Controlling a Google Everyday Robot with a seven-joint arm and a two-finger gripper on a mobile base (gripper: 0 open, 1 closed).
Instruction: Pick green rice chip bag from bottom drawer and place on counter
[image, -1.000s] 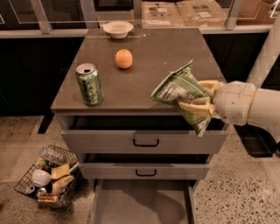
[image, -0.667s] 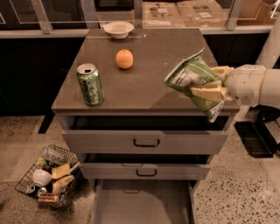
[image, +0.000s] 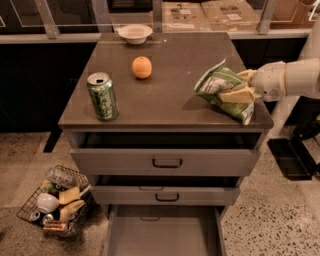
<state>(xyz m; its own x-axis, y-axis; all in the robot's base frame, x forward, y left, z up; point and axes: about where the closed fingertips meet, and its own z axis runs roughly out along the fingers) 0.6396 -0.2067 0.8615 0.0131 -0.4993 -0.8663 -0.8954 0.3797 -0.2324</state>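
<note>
The green rice chip bag (image: 223, 90) is light green and white and hangs tilted over the right edge of the counter (image: 165, 95), its lower end low over or touching the surface. My gripper (image: 240, 90) reaches in from the right and is shut on the bag, with its cream fingers (image: 235, 95) pinching the bag's right side. The bottom drawer (image: 162, 234) is pulled out at the bottom of the cabinet, and its grey tray shows nothing inside.
A green drink can (image: 102, 96) stands at the counter's front left. An orange (image: 142, 67) lies mid-counter and a white bowl (image: 134, 33) sits at the back. The two upper drawers (image: 167, 162) are slightly open. A wire basket (image: 55, 200) of items sits on the floor, left.
My gripper has carried the bag slightly downward and to the right, from in front of the counter's right front edge to over the counter's right side.
</note>
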